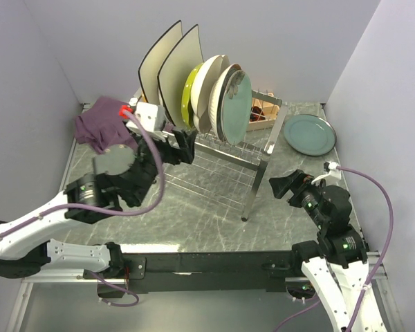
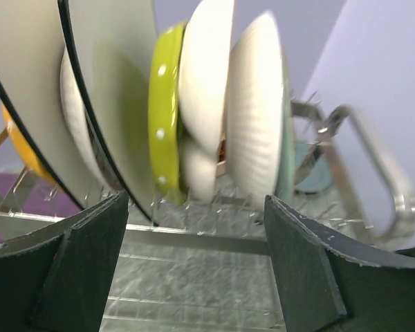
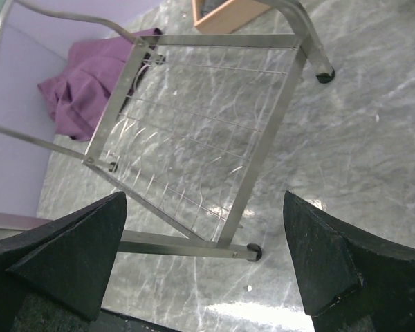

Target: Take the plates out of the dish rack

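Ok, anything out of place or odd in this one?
Only the crumpled purple cloth heaped at the back-left corner beside the dish rack looks out of place. The plates in the rack stand on edge, none fallen; one teal plate lies flat to its right. No spills or breakage visible.

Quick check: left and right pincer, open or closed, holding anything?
Left pincer: open, empty, facing the plates.
Right pincer: open, holding nothing.
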`<action>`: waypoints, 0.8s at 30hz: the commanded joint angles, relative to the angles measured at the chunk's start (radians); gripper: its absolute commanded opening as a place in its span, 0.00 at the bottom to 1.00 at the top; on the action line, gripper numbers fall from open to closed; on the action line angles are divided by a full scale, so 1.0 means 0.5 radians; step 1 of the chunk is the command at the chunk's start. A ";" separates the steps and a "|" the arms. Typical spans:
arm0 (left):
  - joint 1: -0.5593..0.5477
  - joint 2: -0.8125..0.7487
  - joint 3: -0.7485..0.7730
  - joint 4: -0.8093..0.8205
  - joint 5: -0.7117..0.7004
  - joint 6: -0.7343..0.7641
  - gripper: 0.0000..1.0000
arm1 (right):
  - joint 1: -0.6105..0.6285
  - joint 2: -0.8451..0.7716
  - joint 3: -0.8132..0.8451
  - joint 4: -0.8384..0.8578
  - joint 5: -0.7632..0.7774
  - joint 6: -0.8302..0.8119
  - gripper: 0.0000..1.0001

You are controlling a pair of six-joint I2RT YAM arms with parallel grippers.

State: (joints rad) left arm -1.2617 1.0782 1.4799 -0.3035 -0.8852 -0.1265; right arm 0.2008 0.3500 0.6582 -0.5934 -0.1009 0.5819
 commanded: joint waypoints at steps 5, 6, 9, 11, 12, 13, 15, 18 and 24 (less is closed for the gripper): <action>0.005 0.040 0.332 -0.016 0.426 -0.084 0.82 | 0.012 -0.047 -0.019 0.174 -0.080 -0.053 1.00; 0.005 0.046 0.341 -0.010 0.469 -0.094 0.82 | 0.016 -0.050 -0.022 0.174 -0.080 -0.053 1.00; 0.005 0.074 0.354 -0.019 0.442 -0.097 0.87 | 0.016 -0.053 0.000 0.165 -0.080 -0.090 1.00; 0.005 0.053 0.268 -0.019 0.305 -0.121 0.88 | 0.013 -0.059 0.061 0.125 -0.050 -0.090 1.00; 0.005 0.022 0.204 0.008 0.274 -0.134 0.88 | 0.016 -0.059 0.094 0.110 0.017 -0.081 1.00; 0.005 -0.072 0.127 0.039 0.258 -0.143 0.89 | 0.013 -0.059 0.186 0.055 0.051 -0.057 0.98; 0.005 -0.247 -0.124 0.146 0.261 -0.201 0.89 | 0.016 -0.047 0.303 0.006 0.109 -0.041 0.96; 0.005 -0.486 -0.428 0.177 0.264 -0.317 0.91 | 0.016 0.015 0.564 -0.062 0.089 -0.041 0.93; 0.005 -0.846 -1.060 0.312 0.282 -0.557 0.94 | 0.016 0.453 1.162 -0.142 -0.010 -0.111 0.89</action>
State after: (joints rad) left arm -1.2617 0.7330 1.0828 -0.2348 -0.7441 -0.3073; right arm 0.2005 0.4480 1.1065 -0.6571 -0.0811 0.5541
